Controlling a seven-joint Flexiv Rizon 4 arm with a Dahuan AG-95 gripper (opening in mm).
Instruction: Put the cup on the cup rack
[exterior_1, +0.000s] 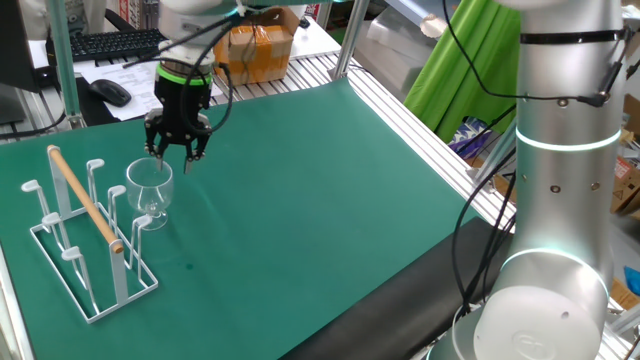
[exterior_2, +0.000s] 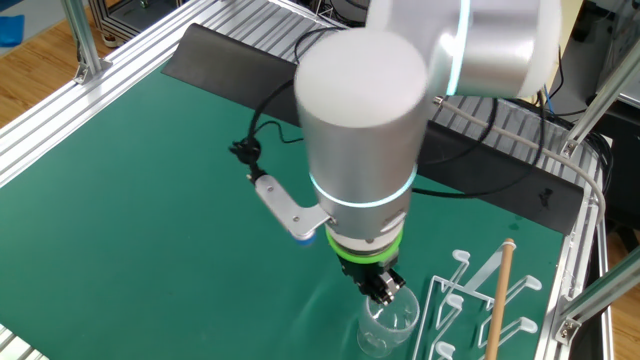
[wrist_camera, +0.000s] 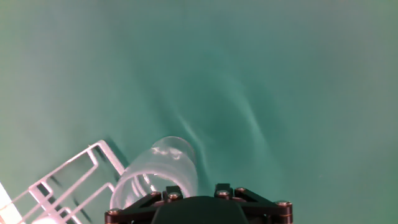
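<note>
The cup (exterior_1: 150, 186), a small clear glass goblet, stands upright on the green mat just right of the cup rack (exterior_1: 92, 262). The rack is white wire with upright pegs and a slanted wooden rod (exterior_1: 86, 201). My gripper (exterior_1: 178, 152) is down at the cup's rim, slightly to its far right, with its jaws apart and nothing between them. In the other fixed view the gripper (exterior_2: 385, 288) is at the cup (exterior_2: 388, 322), beside the rack (exterior_2: 470, 300). In the hand view the cup (wrist_camera: 158, 169) lies under the left finger (wrist_camera: 171, 190), with the rack (wrist_camera: 68, 180) at lower left.
The green mat (exterior_1: 330, 210) covers the table, with aluminium rails along its far and right edges. A keyboard (exterior_1: 115, 45), a mouse (exterior_1: 110, 92) and a cardboard box (exterior_1: 262, 50) lie beyond the far edge. The robot's base column (exterior_1: 555, 180) stands at the right.
</note>
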